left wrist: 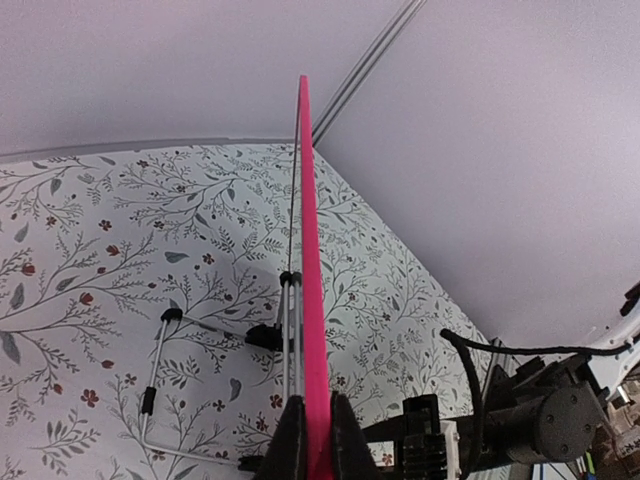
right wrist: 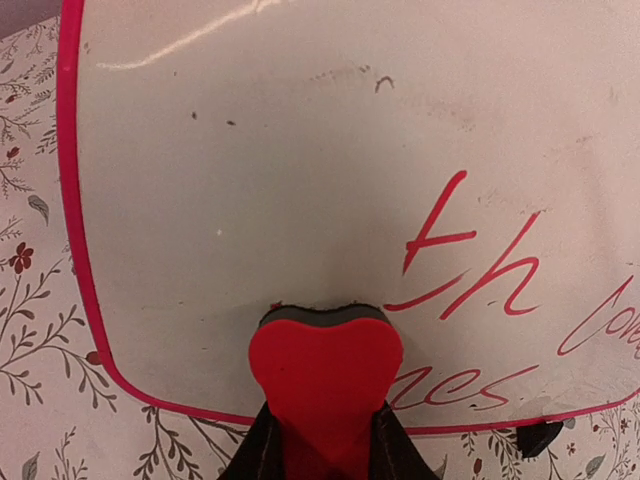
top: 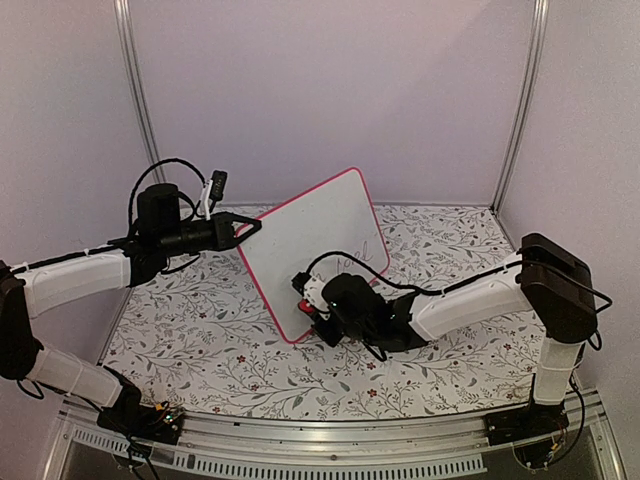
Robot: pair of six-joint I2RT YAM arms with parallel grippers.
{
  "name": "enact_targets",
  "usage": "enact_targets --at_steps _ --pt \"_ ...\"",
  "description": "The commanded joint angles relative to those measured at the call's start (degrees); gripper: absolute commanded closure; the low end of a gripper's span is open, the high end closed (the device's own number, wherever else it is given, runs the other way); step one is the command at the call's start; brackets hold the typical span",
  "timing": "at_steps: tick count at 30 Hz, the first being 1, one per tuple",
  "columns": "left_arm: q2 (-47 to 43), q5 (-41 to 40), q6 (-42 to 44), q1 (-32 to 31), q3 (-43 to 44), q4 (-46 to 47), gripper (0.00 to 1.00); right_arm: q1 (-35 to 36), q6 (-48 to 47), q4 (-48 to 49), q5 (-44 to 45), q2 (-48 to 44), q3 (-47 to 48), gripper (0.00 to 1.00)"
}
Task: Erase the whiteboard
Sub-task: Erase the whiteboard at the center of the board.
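The whiteboard stands tilted on the floral worktop. Its left part looks wiped, with red handwriting remaining. The right tool clamps a heart-shaped red eraser against the board's face, and the left tool pinches its frame.

Whiteboard on the table, left fingers on its left edge, eraser against its lower front face.
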Motion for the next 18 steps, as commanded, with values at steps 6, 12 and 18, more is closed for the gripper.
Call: enact_targets --at_steps 6,12,18 --pt "-1.4 6.5 -3.0 -1.4 -0.1 2.6 1.00 0.8 1.8 -2.6 -0.5 -0.1 -1.0 0.77" --pt "-1.6 6.5 -3.0 -1.5 -0.1 2.5 1.00 0.8 1.1 -2.2 -0.8 -0.4 -0.4 0.77" --pt "-1.2 6.6 -3.1 -1.5 0.0 2.5 1.00 0.3 -1.7 -1.1 -0.8 -0.3 3.7 0.76"
